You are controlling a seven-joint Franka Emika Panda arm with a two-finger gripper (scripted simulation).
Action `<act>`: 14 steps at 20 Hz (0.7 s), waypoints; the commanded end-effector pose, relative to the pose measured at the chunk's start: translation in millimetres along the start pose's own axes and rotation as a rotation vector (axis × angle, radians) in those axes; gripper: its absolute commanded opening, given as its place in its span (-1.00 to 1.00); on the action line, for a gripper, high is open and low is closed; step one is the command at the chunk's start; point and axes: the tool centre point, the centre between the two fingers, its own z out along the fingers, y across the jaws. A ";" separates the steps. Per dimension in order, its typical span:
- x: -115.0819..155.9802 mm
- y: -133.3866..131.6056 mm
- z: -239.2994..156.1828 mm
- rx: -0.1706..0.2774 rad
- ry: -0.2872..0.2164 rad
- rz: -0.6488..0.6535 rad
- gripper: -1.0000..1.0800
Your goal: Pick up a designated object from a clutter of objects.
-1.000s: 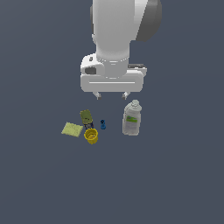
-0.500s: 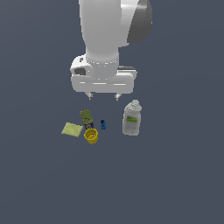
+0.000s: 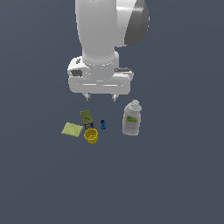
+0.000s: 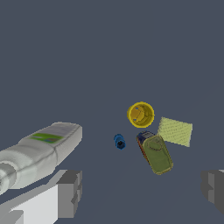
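The pale yellow-green speckled pad (image 3: 72,129) lies flat on the floor at the exterior view's left end of the clutter; it also shows in the wrist view (image 4: 175,131). Beside it are the yellow cup (image 3: 91,136) (image 4: 140,114), the olive printed box (image 3: 86,117) (image 4: 156,153), a tiny blue piece (image 3: 103,124) (image 4: 119,141) and the white labelled bottle (image 3: 132,117) (image 4: 37,151). My gripper (image 3: 101,96) (image 4: 142,190) hangs open and empty above the clutter, roughly over the box and blue piece, clear of all items.
The floor is a plain dark grey-blue surface. The bottle stands at the exterior view's right of the group, apart from the small items. The arm's white body fills the upper middle of the exterior view.
The arm has shifted toward the exterior view's left over the last second, moving from above the bottle side toward the box. The objects have not moved.
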 end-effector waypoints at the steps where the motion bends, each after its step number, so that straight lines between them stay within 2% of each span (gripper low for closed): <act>1: 0.9 3.9 3.8 -0.004 -0.001 -0.017 0.92; 14: 9.1 43.4 46.2 -0.035 -0.016 -0.232 0.92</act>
